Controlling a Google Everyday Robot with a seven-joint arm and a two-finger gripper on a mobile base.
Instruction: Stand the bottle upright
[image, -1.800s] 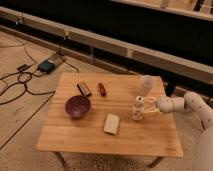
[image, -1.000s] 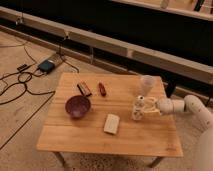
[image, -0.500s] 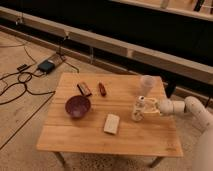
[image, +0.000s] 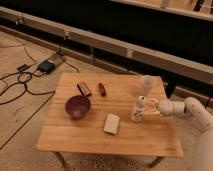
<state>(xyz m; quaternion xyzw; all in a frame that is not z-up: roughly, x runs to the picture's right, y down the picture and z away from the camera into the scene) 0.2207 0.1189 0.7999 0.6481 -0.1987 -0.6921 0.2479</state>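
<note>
Pale whitish-beige bottle (image: 138, 111) with white cap stands on the wooden table (image: 90, 137), just in front of the clear cup (image: 147, 84) on the camera side, not touching it. Cap points up, body near vertical, maybe a slight lean. Gripper (image: 148, 109) is in front of the cup too, right against the bottle's side at mid height, arm reaching in from the table's right edge. Cannot tell if it is clamped on the bottle or only touching.

Handling guess: small plastic bottle, light, stiff enough to squeeze, smooth and likely slippery. It is narrow-based, so easy to knock over on release. Best hold is across the body's middle, below the cap; the cap is too narrow.

Versus the frame 1.8 s back: bottle cap and gripper sit a touch further right and the bottle reads straighter. The purple bowl (image: 78, 106), white block (image: 112, 123) and dark-red object (image: 102, 89), all well left of the cup, are unmoved.
</note>
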